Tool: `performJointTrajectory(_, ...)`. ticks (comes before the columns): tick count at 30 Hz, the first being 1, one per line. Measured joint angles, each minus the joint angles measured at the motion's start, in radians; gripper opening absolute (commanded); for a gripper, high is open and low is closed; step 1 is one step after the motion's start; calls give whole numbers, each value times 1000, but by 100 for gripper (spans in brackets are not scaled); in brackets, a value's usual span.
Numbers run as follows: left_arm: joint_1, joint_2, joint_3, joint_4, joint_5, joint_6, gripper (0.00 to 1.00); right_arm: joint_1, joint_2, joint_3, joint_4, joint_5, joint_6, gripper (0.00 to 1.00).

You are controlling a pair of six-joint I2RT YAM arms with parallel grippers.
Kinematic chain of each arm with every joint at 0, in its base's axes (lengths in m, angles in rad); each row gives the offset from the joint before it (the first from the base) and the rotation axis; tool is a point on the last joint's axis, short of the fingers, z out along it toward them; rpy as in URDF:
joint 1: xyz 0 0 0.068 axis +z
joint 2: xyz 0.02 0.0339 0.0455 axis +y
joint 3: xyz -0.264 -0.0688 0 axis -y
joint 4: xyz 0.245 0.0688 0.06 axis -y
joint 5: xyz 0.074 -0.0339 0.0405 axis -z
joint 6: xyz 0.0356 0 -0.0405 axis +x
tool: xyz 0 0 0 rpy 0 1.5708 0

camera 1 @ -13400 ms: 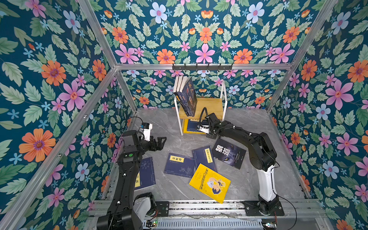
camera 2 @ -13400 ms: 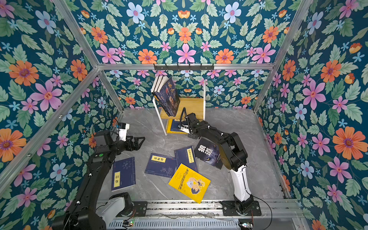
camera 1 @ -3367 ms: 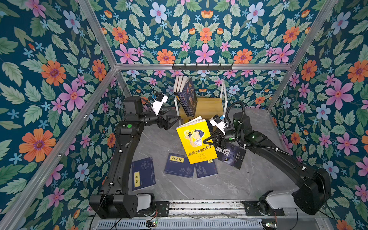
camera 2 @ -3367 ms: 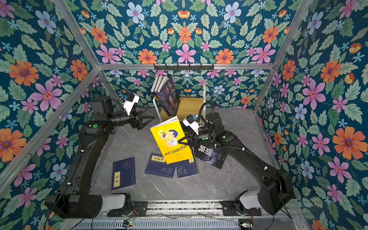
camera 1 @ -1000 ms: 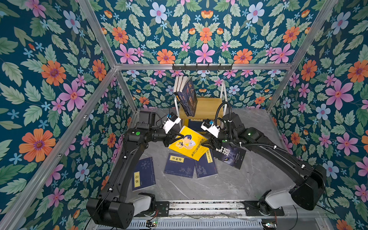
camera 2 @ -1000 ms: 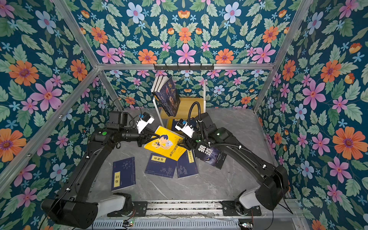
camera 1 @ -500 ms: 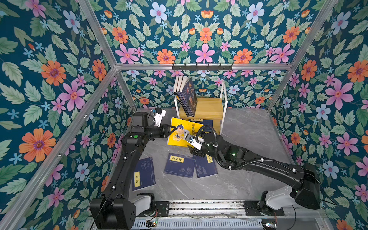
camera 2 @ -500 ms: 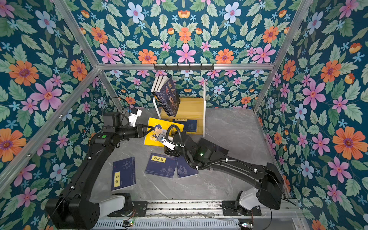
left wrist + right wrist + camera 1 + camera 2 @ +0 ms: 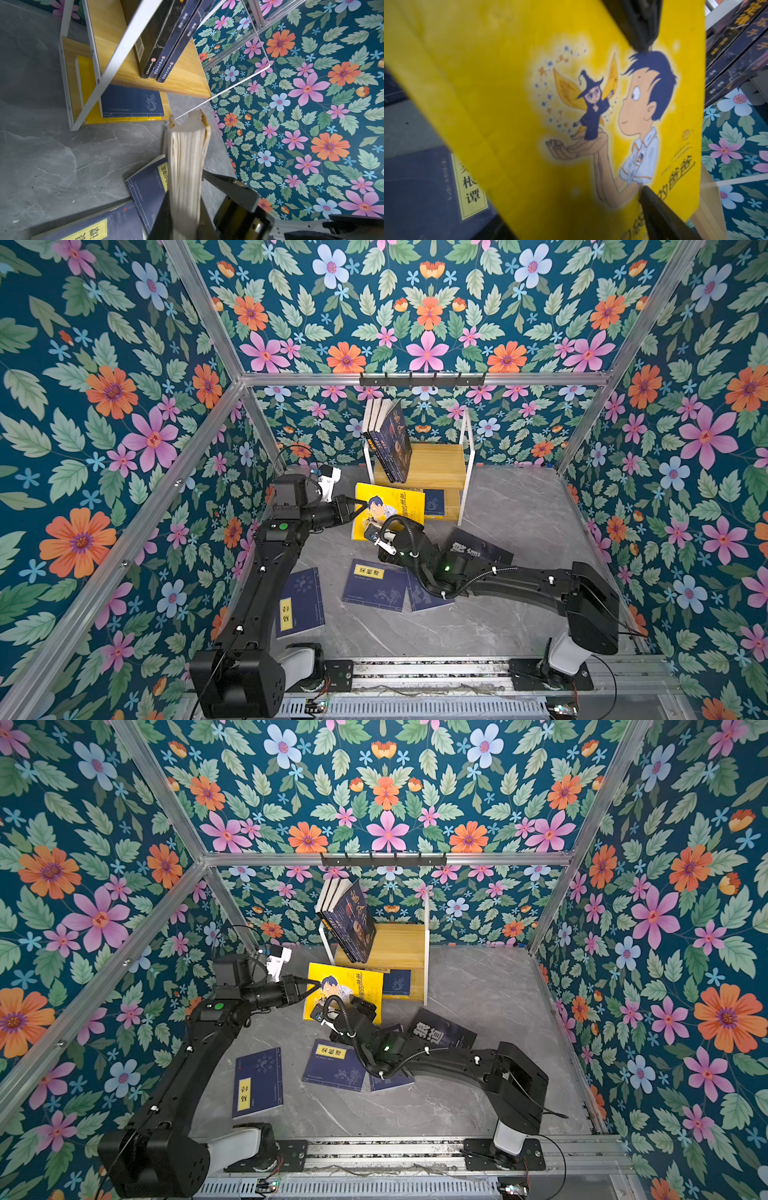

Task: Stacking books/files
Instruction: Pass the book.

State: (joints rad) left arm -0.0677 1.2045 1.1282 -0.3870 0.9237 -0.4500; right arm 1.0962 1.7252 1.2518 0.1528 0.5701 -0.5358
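A yellow cartoon-cover book (image 9: pixel 392 506) (image 9: pixel 347 988) hangs tilted just in front of the shelf. My left gripper (image 9: pixel 360 506) (image 9: pixel 185 218) is shut on its left edge, and the page block (image 9: pixel 187 149) runs out between the fingers. My right gripper (image 9: pixel 388 526) (image 9: pixel 575 226) sits at the book's lower edge with its jaws wide apart, and the cover (image 9: pixel 529 104) fills its view. Three dark books (image 9: pixel 390 439) lean upright on the top shelf. A navy book (image 9: pixel 434 504) lies on a yellow one on the lower shelf.
The wooden shelf with a white frame (image 9: pixel 440 464) stands at the back wall. On the grey floor lie navy books with yellow labels (image 9: pixel 299 601) (image 9: pixel 374 585), another navy one (image 9: pixel 424 599) under the right arm, and a black book with white characters (image 9: pixel 478 547). Floral walls enclose the cell.
Over the last second the yellow book moved toward the shelf in my left gripper. My right arm swung from its right side to below it, and the right jaws spread wider.
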Motion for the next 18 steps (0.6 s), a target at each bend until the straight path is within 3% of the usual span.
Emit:
performJointTrajectory(4, 10, -1, -17, 34, 13, -46, 0, 0, 26, -20, 91, 46, -32, 80)
performJointTrajectory(5, 11, -1, -24, 45, 16, -54, 0, 2, 32, -30, 122, 60, -43, 74)
performJointTrajectory(9, 18, -1, -34, 66, 17, -101, 1, 10, 45, -56, 205, 108, -90, 36)
performJointTrajectory(12, 26, -8, -50, 80, 19, -128, 14, 15, 42, -88, 271, 125, -121, 11)
performJointTrajectory(14, 37, -8, -60, 86, 19, -135, 22, 16, 31, -99, 272, 110, -159, 0)
performJointTrajectory(18, 62, -25, -69, 111, 42, -137, 44, 19, -14, -132, 271, 97, -140, 0)
